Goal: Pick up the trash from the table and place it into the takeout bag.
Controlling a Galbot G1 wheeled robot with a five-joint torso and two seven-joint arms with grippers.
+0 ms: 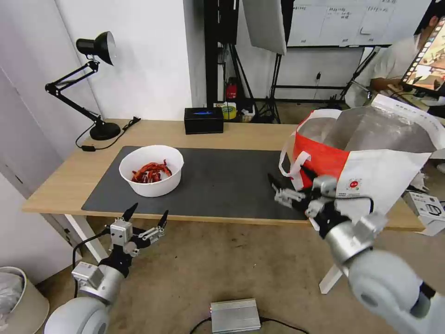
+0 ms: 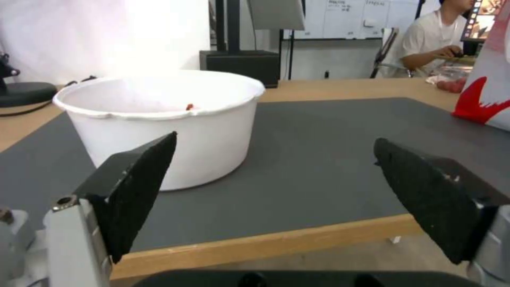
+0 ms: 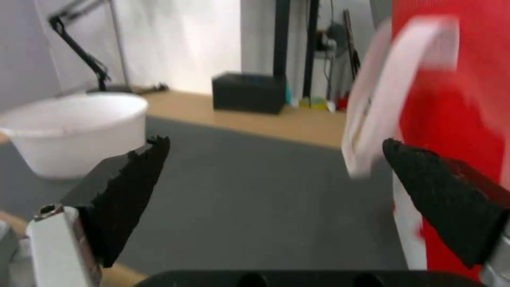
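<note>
With fingers spread wide and empty, my right gripper hangs beside the bag handle; my left gripper, equally wide, hovers off the table edge before the bowl.

No legible text anywhere. Large boxy white and red takeout bag with silver foil lining has a small red round logo w/ tiny print beside it, too small to read. White wall boards at back carry dark writing, unreadable. Small white box right of bench: dark marks, illegible.
</note>
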